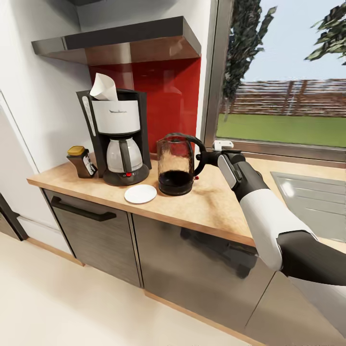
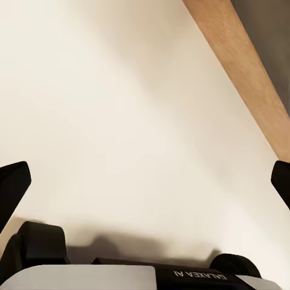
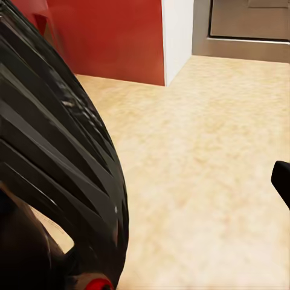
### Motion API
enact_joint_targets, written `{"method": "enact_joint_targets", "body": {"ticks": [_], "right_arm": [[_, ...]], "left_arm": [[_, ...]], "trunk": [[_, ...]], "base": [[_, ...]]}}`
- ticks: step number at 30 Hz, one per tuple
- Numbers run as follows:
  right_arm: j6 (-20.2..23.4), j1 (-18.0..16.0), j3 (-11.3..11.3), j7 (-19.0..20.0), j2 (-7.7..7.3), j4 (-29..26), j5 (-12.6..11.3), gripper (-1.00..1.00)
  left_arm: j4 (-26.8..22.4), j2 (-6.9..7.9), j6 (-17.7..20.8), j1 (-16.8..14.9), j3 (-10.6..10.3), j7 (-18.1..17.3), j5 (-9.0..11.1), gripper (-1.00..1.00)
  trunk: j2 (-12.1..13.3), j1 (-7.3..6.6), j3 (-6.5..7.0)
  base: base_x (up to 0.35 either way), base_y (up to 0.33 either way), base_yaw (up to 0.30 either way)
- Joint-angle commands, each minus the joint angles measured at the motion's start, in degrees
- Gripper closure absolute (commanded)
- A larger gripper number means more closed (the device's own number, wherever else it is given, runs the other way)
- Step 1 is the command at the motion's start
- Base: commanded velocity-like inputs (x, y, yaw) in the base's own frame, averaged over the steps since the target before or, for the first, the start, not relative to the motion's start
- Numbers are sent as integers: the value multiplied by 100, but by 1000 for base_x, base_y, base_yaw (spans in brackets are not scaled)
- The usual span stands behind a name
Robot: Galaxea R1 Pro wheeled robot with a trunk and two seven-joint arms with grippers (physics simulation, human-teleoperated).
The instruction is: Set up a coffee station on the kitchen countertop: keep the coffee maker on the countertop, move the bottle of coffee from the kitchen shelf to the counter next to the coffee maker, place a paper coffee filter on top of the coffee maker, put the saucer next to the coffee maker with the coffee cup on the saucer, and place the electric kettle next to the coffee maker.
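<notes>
The black-and-white coffee maker (image 1: 120, 137) stands on the wooden countertop (image 1: 211, 204) with a white paper filter (image 1: 105, 87) on its top. A brown coffee bottle (image 1: 82, 162) stands to its left. The white saucer (image 1: 140, 193) lies bare in front of it. The glass electric kettle (image 1: 176, 166) stands upright just right of the coffee maker. My right gripper (image 1: 204, 157) is at the kettle's black handle (image 3: 54, 151), open, with one fingertip (image 3: 281, 180) well off the handle. My left gripper (image 2: 145, 181) hangs open over pale floor. The coffee cup is out of view.
A steel sink (image 1: 312, 197) is set into the counter at the right, below a window. A grey shelf (image 1: 120, 41) overhangs the coffee maker against a red backsplash. A small white part of my right wrist shows in front of the window sill. Cabinet fronts run below the counter.
</notes>
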Motion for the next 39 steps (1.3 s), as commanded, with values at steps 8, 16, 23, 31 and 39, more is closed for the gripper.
{"method": "enact_joint_targets", "body": {"ticks": [8,16,23,31,39], "right_arm": [[21,1,22,-50,-3,-6,-59,-100],[20,-2,22,-50,-3,-6,-59,-100],[21,-1,22,-50,-3,-6,-59,-100],[21,4,22,-41,-9,-11,-59,-100],[42,13,6,12,-60,-89,-75,-100]], "left_arm": [[1,2,22,-3,0,-20,21,-100],[1,2,22,-3,0,-20,19,-100],[1,2,22,-3,0,-20,18,-100],[1,0,22,-3,0,-20,21,-100],[1,0,22,-3,0,-20,18,-100]], "trunk": [[-3,-1,-6],[-3,-1,-6],[-3,-1,-6],[-3,-1,-6],[-3,-1,-6]], "base": [[-73,0,0],[-88,0,0],[-234,0,0],[-325,0,0],[-256,0,0]]}}
